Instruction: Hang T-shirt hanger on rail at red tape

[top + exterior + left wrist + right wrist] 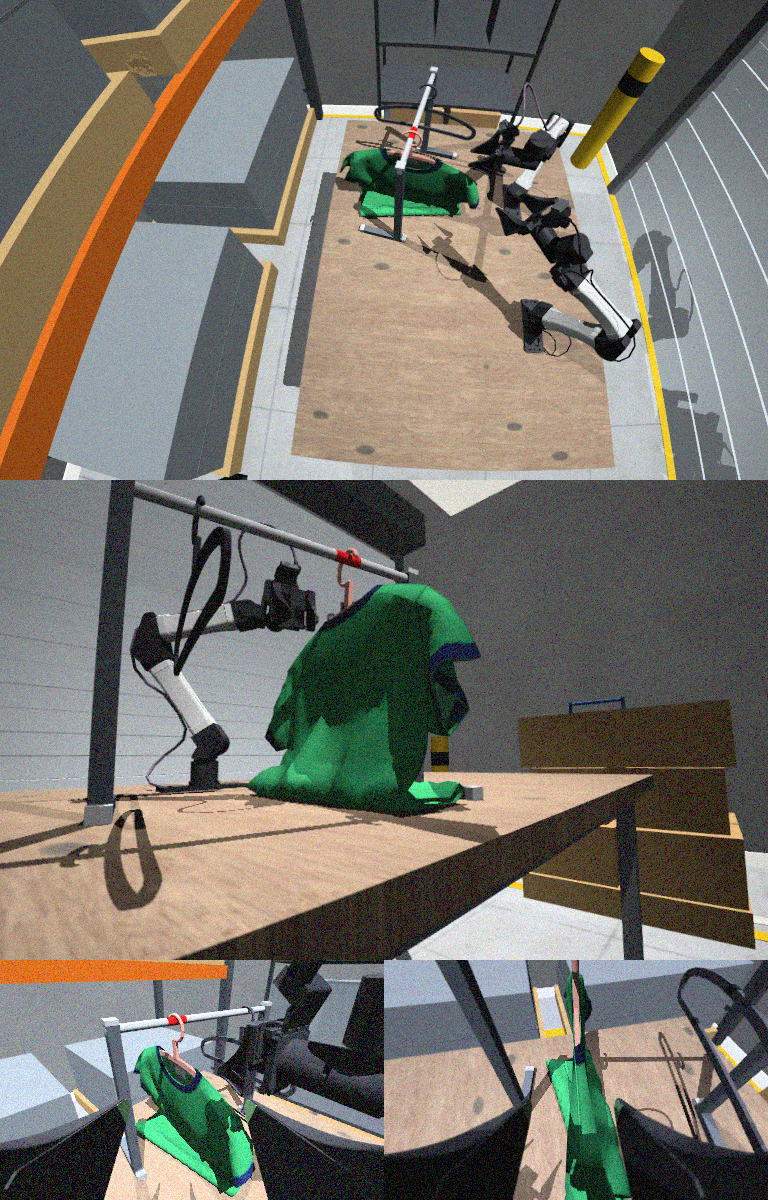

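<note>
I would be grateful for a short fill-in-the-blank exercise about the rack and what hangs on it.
The pink hanger has its hook over the ____ tape.
The T-shirt on it is mainly ____.
The other hanger on the rail is ____.
The right claw stands ____, holding nothing.

Missing words: red; green; black; open.

In the top view you have grey cartons on pale wooden pallets, and a yellow bollard with a black band. You note an orange beam, dark grey walls, and hard light casting shadows across the wood-topped table.
</note>
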Available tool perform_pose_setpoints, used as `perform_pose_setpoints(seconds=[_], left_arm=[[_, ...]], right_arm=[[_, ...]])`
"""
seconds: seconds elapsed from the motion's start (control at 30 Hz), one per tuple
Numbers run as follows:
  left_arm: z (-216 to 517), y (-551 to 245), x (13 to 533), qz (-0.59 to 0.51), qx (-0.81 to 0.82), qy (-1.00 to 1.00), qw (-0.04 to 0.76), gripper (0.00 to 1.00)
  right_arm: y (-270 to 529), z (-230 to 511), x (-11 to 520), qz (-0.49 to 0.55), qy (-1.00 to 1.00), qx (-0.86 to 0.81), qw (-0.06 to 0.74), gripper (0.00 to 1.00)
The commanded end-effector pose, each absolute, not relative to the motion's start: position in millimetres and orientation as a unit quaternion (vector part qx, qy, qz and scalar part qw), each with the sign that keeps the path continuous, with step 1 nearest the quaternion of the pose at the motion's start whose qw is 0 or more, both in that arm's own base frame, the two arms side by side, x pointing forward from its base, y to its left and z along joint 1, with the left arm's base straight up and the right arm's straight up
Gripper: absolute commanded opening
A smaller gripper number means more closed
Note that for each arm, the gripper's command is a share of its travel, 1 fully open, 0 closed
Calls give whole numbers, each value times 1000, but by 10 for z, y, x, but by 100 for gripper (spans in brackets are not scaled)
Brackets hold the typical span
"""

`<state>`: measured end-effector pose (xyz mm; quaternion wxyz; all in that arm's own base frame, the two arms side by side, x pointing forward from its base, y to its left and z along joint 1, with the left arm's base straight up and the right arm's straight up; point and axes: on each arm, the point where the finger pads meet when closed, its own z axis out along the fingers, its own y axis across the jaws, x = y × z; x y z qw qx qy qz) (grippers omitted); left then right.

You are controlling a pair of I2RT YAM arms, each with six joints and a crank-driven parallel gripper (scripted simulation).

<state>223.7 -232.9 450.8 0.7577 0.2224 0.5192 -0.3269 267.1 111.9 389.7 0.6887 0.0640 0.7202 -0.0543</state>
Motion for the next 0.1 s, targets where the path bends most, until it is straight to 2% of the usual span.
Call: perform_pose_setpoints(seconds=[0.0,0.07], left_arm=[[4764,-2274,2201,-329,211,495,776,100],[4764,-2274,2201,-329,211,495,776,100]], right_arm=[[1099,3957,2668,-50,717,75,692,69],[1099,3957,2668,-50,717,75,692,69]])
